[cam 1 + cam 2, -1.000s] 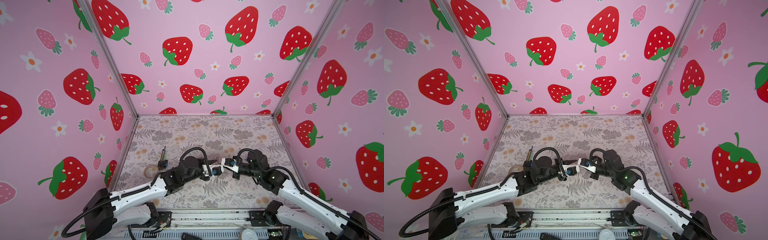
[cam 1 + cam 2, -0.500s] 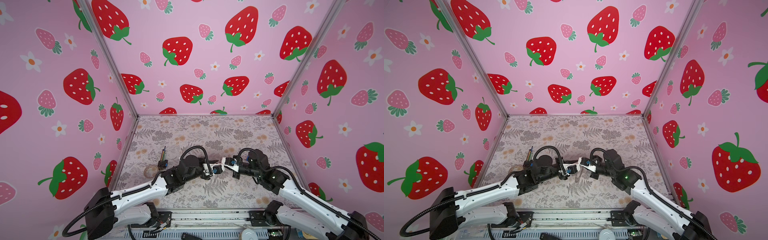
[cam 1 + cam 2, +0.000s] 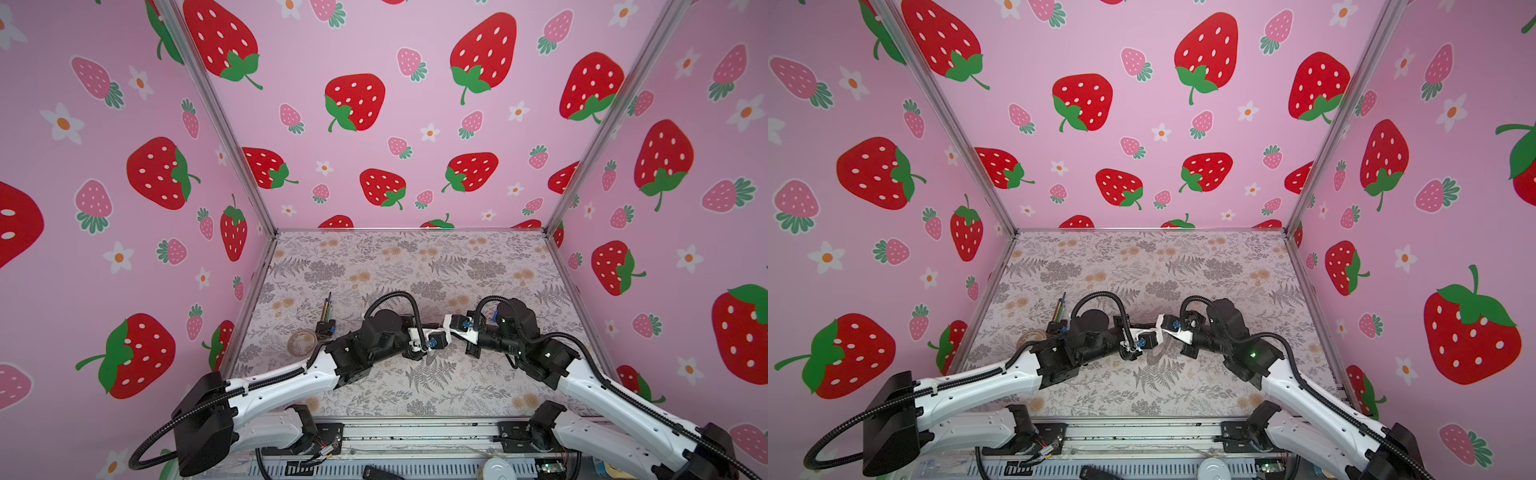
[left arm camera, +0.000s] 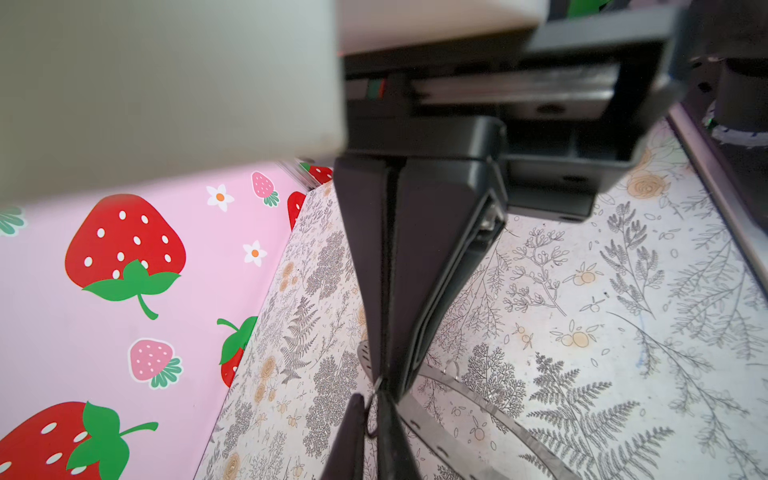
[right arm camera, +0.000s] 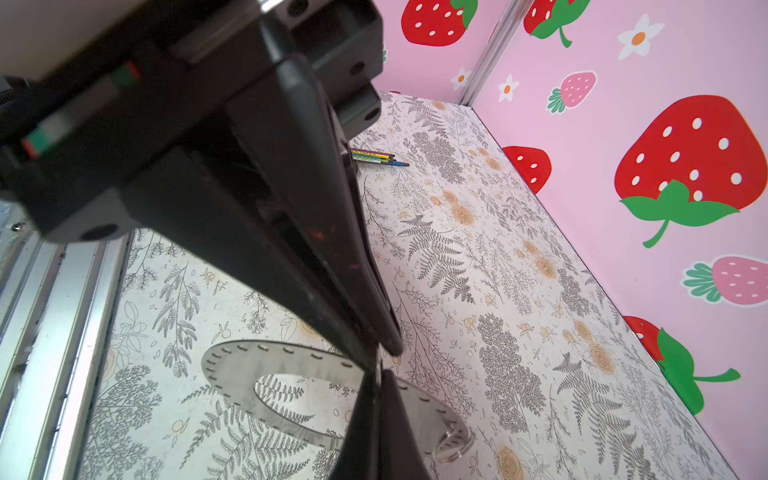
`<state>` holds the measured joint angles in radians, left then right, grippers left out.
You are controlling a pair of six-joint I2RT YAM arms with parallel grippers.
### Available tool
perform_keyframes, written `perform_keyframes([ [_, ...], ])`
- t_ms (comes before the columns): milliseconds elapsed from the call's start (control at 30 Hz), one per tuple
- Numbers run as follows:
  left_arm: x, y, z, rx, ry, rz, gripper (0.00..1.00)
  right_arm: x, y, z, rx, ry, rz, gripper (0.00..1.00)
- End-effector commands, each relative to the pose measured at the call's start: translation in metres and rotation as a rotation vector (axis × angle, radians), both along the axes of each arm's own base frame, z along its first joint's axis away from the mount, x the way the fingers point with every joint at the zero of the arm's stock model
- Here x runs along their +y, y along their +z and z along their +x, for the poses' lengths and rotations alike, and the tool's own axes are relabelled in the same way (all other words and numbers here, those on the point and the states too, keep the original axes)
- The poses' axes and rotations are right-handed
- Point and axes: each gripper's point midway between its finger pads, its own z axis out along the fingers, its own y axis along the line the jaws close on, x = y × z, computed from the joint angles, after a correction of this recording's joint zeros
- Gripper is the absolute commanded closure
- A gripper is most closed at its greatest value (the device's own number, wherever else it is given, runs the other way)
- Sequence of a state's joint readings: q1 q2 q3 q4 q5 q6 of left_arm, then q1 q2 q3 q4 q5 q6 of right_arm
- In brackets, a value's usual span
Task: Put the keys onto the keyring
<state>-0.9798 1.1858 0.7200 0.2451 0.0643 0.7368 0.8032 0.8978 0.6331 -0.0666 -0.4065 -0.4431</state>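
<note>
**A:** The left gripper point(image 4: 384, 388), how do its jaws stand?

**B:** Drawn almost together. Its black fingers point nearly level towards the right gripper. A thin silver wire loop point(image 4: 372, 411) shows right at their tips, but I cannot tell whether they pinch it.

**A:** And the right gripper point(image 5: 384, 353)?

**B:** Its jaws are pressed together too. Its tips face the left gripper's, touching or nearly so, well above the table. What sits between them is hidden.

**A:** Where is the keyring, the flat dark grey ring-shaped disc point(image 5: 232, 370)?

**B:** It is held up in the air, at the meeting fingertips. Tiny pale holes run round its rim, and a small silver metal split ring point(image 5: 453, 444) lies at its edge, touching it.

**A:** And the keys, the small blue oval plastic tag?

**B:** Hidden. I cannot tell where it is.

**A:** Anything else?

**B:** A bundle of coloured pencils point(image 3: 327, 309) and a translucent pale tape roll point(image 3: 302, 343) lie near each other on the left arm's side, well apart from the disc.
</note>
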Motion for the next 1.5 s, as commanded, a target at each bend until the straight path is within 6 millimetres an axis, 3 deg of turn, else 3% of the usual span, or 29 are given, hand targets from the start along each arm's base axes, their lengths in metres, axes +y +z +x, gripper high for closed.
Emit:
perform_keyframes([
  [0,-0.003,0.012,0.006,-0.01,0.006,-0.008,0.91,0.006,0.027,-0.007,-0.079,0.057,0.062,1.0],
  [167,-0.003,0.011,0.006,-0.006,0.002,-0.004,1.0,0.004,0.03,-0.007,-0.099,0.056,0.068,1.0],
  [333,-0.002,0.01,0.005,0.0,-0.003,-0.003,1.0,0.004,0.032,-0.008,-0.107,0.059,0.071,1.0],
  [400,0.0,0.01,0.006,-0.001,0.002,0.002,0.84,0.003,0.03,-0.008,-0.104,0.06,0.068,1.0],
  [467,0.003,0.01,0.008,-0.004,0.011,0.006,0.78,0.003,0.029,-0.009,-0.099,0.063,0.063,1.0],
  [933,0.004,0.024,0.002,0.05,-0.005,-0.07,0.78,0.003,0.029,-0.009,-0.102,0.063,0.064,1.0],
  [1167,0.005,0.027,-0.012,0.085,-0.069,-0.097,0.79,0.002,0.028,-0.009,-0.106,0.059,0.061,1.0],
  [1467,0.002,0.023,-0.011,0.102,-0.078,-0.086,0.81,0.003,0.03,-0.01,-0.105,0.067,0.069,1.0],
])
